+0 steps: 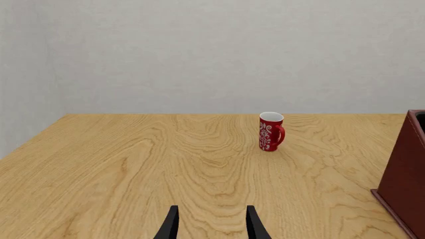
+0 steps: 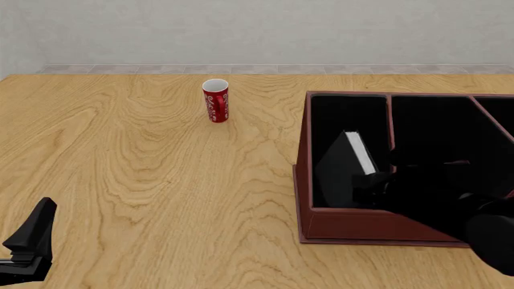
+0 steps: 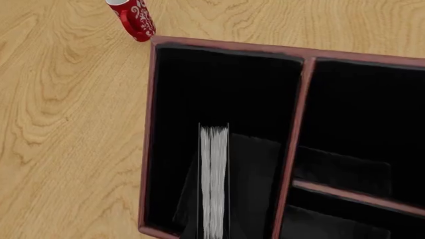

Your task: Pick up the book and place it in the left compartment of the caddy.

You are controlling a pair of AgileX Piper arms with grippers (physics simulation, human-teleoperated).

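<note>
The book (image 2: 343, 170) has dark covers and a white page edge and stands tilted inside the left compartment (image 2: 341, 117) of the reddish-brown caddy (image 2: 362, 232). My right gripper (image 2: 372, 180) reaches over the caddy and is shut on the book. In the right wrist view the book's page edge (image 3: 214, 179) runs down the middle, over the left compartment (image 3: 226, 84); my black fingers blend into the dark interior there. My left gripper (image 1: 211, 226) is open and empty, low over the table's near left side (image 2: 28, 241), far from the caddy.
A red patterned mug (image 2: 215, 100) stands upright on the wooden table to the caddy's far left; it also shows in the left wrist view (image 1: 271, 131) and the right wrist view (image 3: 133, 20). The caddy's outer wall (image 1: 405, 174) is at the left wrist view's edge.
</note>
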